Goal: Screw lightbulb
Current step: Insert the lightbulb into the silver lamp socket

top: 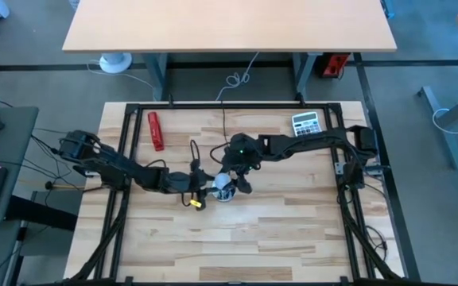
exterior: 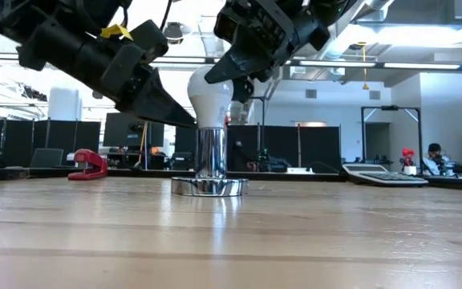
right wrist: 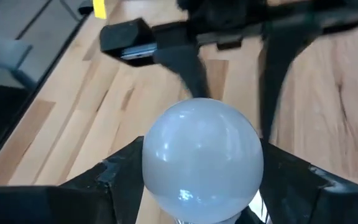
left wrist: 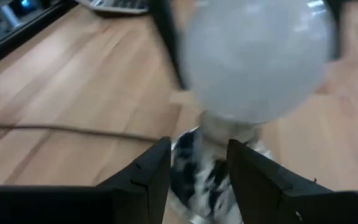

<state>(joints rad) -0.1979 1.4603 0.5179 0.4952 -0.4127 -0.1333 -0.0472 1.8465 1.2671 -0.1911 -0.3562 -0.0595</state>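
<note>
Two tools meet at the middle of the bench [top: 293,230]. The right tool [right wrist: 201,186] pinches the bulb [exterior: 212,95]: in the right wrist view its two fingers [right wrist: 114,174] press on either side of the white globe. In the low view the bulb stands upright, its narrow end down in the socket [exterior: 210,160], a shiny metal post on a round foot that rests on the bench. The right tool [exterior: 247,76] comes at the globe from above and a little behind.

The left tool [left wrist: 197,168] sits lower, at the level of the socket. Its fingers [left wrist: 148,174] are spread, one on each side of the metal post just under the bulb [left wrist: 253,62]; whether they touch the post I cannot tell. In the low view the left tool [exterior: 171,108] tapers to a point right beside the bulb's neck. A yellow tag [exterior: 117,31] shows on the left arm behind that tool.

From above, both tools crowd over the socket [top: 223,191], the left tool [top: 205,187] on one side and the right tool [top: 237,176] on the other. Well behind the left tool lies a red stapler [top: 156,129]. Well behind the right tool, near the far corner of the bench, lies a calculator [top: 305,122].
</note>
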